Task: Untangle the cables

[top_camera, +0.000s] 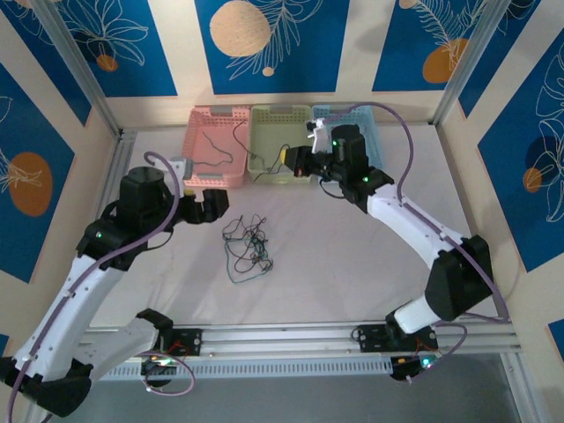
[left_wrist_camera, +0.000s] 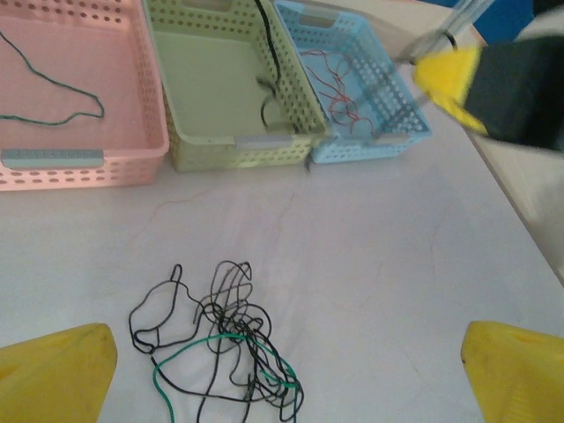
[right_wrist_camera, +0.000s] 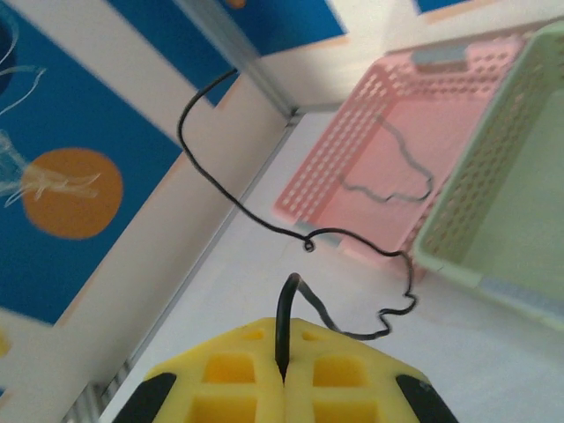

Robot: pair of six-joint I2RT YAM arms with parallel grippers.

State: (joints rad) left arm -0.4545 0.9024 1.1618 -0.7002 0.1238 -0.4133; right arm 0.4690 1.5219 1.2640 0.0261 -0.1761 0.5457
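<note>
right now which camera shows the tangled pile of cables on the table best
The left wrist view: the tangle lies close below, so single black strands and one green wire can be told apart, though its lower edge is cropped. The top external view shows the tangle whole but small, colours indistinct.

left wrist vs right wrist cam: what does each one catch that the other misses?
Left wrist: the cable tangle on the table, the blue basket with red wires, open left fingers.
Right wrist: close-up of the black cable clamped in the shut right fingers.
Both: pink basket with a green cable, light green basket, the yellow right fingers.
</note>
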